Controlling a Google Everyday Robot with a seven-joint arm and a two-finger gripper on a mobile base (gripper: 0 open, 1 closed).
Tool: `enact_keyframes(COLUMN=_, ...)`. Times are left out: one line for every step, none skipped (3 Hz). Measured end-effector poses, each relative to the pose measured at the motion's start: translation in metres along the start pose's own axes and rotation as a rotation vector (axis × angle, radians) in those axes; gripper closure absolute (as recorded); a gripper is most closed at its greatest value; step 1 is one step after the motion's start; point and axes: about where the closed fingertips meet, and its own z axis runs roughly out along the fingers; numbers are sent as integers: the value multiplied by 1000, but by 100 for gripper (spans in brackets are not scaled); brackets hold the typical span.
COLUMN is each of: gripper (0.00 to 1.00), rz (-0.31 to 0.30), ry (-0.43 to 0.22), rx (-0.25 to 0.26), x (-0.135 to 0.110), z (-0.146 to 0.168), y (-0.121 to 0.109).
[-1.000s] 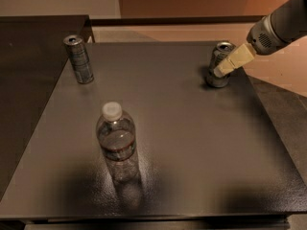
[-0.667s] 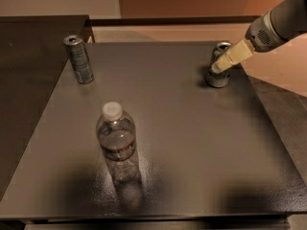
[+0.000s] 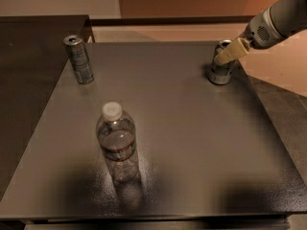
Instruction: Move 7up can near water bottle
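The 7up can (image 3: 220, 71) stands upright at the far right of the dark table (image 3: 192, 143); it is silvery with a silver top. My gripper (image 3: 229, 52) reaches in from the upper right and lies over the can's upper part, hiding some of its top. The water bottle (image 3: 117, 143) is clear with a white cap and a dark label band. It stands upright near the table's front left, far from the can.
A slimmer, taller dark-silver can (image 3: 78, 59) stands upright at the table's far left corner. A second dark surface (image 3: 24, 80) adjoins the table on the left. Floor lies beyond the table's right edge (image 3: 276, 123).
My gripper has begun to close at the 7up can. The can has shifted slightly back; the bottle and the slim can stay where they were.
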Motion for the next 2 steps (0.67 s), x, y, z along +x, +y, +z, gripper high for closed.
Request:
enact_keyframes(gripper=64, rz=-2, ry=10, rx=0, x=3, z=-7, y=3)
enact_keyframes(gripper=88, rz=-34, ry=-13, rx=-15, x=-4, z=-26, y=21)
